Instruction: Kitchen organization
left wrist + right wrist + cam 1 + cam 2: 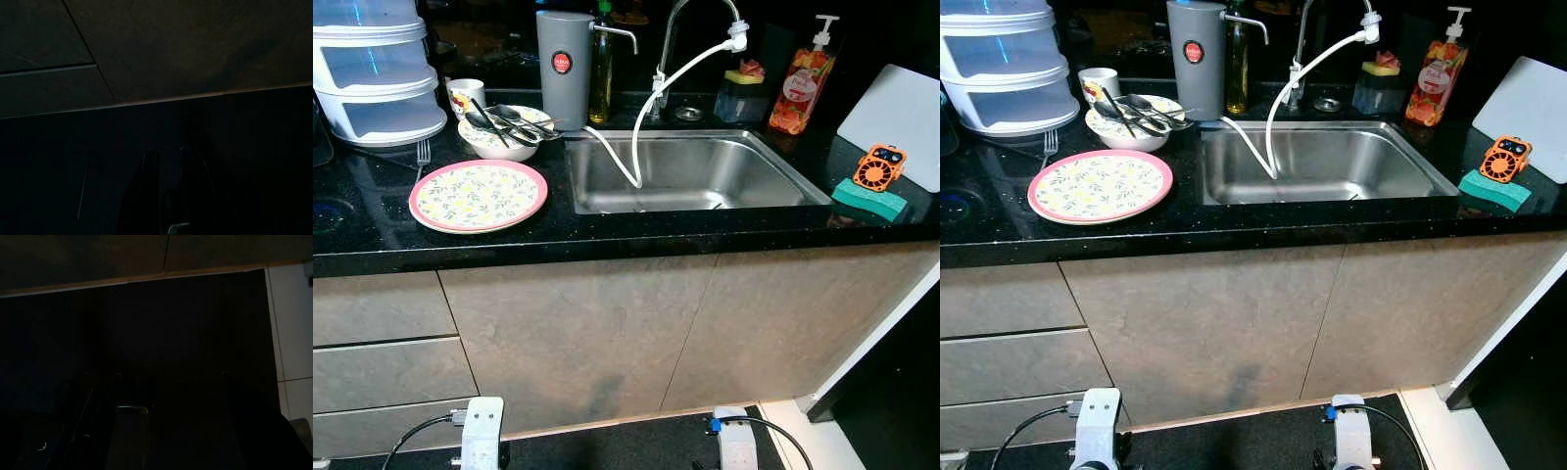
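Left eye view puts you in front of a black stone surface (636,235) whose near edge runs straight across, with pale cabinet fronts (607,333) below it. A steel sink (690,176) is sunk into the middle, and a white hose (656,98) loops from the tap (680,29) down into the basin.

Left of the sink, a pink-rimmed floral plate (478,195) lies close to the near edge. Just behind it, a bowl (504,132) holds a pile of cutlery, a fork (423,152) lies on the stone beside it, and a mug (465,95) stands farther back. A stack of white tiered containers (374,73) fills the far left corner, cut off by the frame. A tall grey canister (564,69) stands at the sink's far left corner.

Right of the sink you have a green sponge (868,199) near the edge with a small orange gadget (879,166) on it, a white cutting board (896,122) behind, and a soap pump bottle (800,88) at the back.

Both arms hang low by the cabinet base. The left wrist (481,431) and right wrist (736,443) are cut off at the bottom edge. Wrist views are nearly black; for each pincer, you cannot tell how far it is open or whether it holds anything.
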